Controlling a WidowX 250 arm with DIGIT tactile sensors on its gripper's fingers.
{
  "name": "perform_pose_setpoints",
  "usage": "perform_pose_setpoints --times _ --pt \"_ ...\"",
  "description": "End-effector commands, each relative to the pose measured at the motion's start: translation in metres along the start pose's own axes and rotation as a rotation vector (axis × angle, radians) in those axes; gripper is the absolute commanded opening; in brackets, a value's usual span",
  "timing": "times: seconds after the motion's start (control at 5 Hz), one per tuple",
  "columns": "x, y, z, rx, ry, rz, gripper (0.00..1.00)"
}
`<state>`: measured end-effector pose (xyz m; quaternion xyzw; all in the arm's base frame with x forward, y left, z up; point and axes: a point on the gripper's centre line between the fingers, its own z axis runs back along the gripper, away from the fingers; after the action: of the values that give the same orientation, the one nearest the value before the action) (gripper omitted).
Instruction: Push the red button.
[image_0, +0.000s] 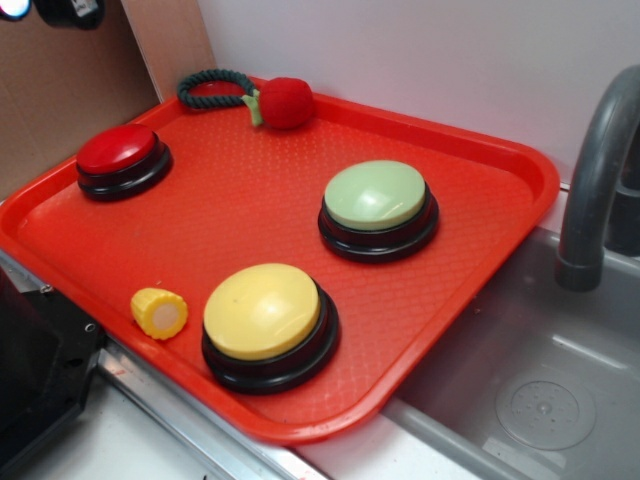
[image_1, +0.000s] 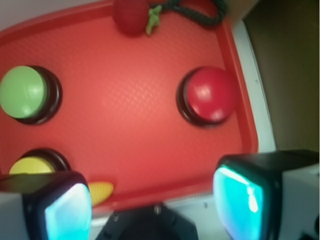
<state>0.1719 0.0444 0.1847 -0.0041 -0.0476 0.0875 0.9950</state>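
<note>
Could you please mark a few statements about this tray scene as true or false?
1. The red button sits on the red tray. True.
2. The gripper is pressing the red button. False: its fingers are spread wide and well short of the button.
3. The green button is beside the faucet side of the tray. True.
4. The toy corn lies on top of the yellow button. False: it lies on the tray beside it.
</note>
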Motion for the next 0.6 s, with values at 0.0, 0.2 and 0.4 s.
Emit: perform_pose_setpoints --times 0.0,0.2,0.4 --pt "0.005 0.062 -0.044 0.015 -0.121 0.42 1.0" --pt "0.01 0.082 -0.064 0.021 -0.119 0.482 1.0" --pt "0.018 0.094 -0.086 0.055 -0.12 0.502 1.0"
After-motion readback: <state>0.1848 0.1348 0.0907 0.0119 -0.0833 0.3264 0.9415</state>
